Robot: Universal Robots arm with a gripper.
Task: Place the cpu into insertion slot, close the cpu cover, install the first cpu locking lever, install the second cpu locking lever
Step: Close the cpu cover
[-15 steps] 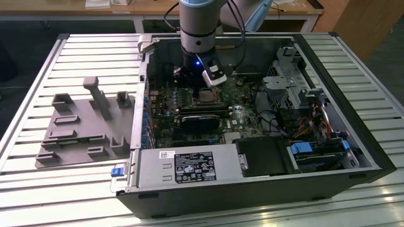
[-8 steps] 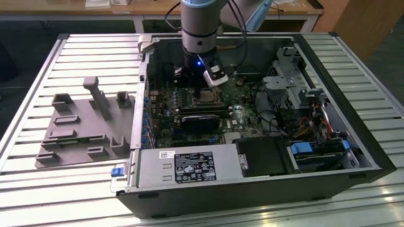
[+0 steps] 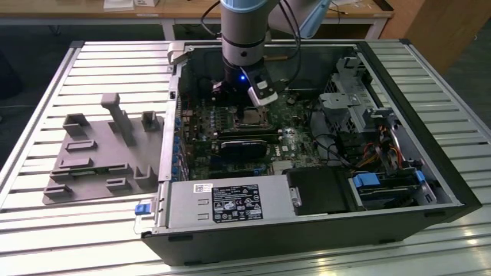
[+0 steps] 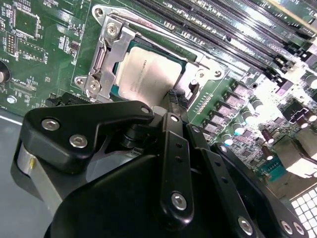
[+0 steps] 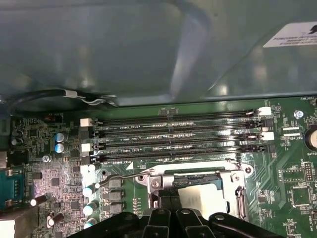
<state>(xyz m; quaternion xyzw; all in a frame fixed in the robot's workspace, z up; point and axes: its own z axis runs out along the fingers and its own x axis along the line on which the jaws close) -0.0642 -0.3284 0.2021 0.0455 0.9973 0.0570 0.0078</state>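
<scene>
slatted metal bench [image 3: 100, 63] carries everything, with wooden tables [image 3: 184, 10] behind it on the far side. on it lies an open black case [image 3: 307, 236] with its green board [image 3: 201, 123] facing up, and at the exterior view's left a grey moulded tray [image 3: 92, 167]. part of the board is hidden by the arm [image 3: 244, 34] and the drive cages [image 3: 353, 103]. in both wrist views the claw's own black links block the near side of the socket. the arm stands straight down into the case, its upper part cut off. the claw [image 4: 173, 99] hangs over the slot [image 3: 252, 119], tips drawn together with nothing between them, at the cover's edge; whether they touch it i cannot tell. the cpu [image 4: 148, 74] sits in the slot, and the cover [image 4: 101, 59] lies down around it. a wire lever [image 5: 124, 177] runs beside the memory slots [image 5: 173, 134]; whether it is latched is hard to make out.
</scene>
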